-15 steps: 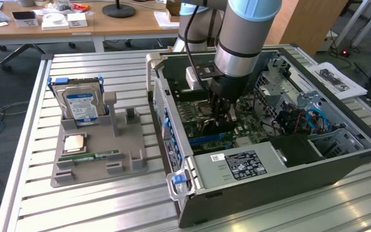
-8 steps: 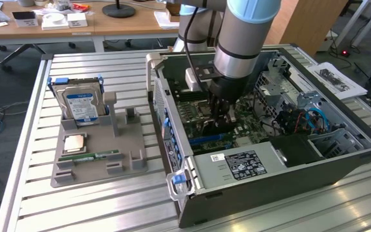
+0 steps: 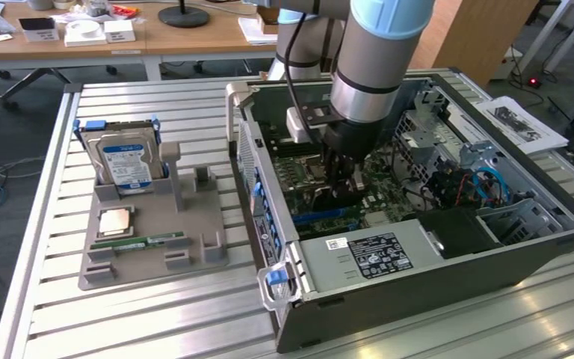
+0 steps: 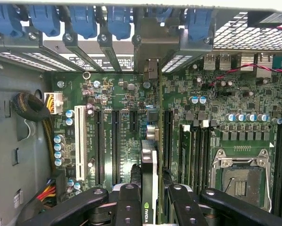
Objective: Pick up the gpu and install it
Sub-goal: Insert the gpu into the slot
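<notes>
On the exterior view's left, a grey holder (image 3: pixel 137 262) on the slatted tabletop (image 3: pixel 117 321) carries an upright blue-labelled hard drive (image 3: pixel 125 163), a processor chip (image 3: pixel 116 221) and a green RAM stick (image 3: pixel 152 241). To its right stands the open computer case (image 3: pixel 447 284). Inside it, the hand (image 3: pixel 339 161) is clamped on the gpu (image 4: pixel 149 172), held edge-on between its fingers (image 4: pixel 129 202) over the motherboard (image 4: pixel 127 101) slots.
</notes>
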You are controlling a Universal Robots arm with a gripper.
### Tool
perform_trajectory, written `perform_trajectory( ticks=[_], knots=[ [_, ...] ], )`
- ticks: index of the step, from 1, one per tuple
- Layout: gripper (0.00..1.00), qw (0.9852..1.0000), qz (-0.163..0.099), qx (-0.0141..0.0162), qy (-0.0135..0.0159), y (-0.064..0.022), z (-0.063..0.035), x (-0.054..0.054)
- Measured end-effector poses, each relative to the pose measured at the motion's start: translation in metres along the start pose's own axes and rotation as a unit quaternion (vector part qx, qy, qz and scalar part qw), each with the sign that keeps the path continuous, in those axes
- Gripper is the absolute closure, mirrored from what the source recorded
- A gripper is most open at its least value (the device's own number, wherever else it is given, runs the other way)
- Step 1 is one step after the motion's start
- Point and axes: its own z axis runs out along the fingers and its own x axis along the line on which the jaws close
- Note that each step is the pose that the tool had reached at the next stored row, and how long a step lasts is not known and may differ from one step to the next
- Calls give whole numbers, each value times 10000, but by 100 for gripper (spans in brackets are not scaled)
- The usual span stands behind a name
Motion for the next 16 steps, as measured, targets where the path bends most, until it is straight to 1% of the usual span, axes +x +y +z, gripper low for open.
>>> perform_trajectory(
  ticks=[16],
  knots=[
    [73,10000,1,0,0,0,22,1]
  ],
)
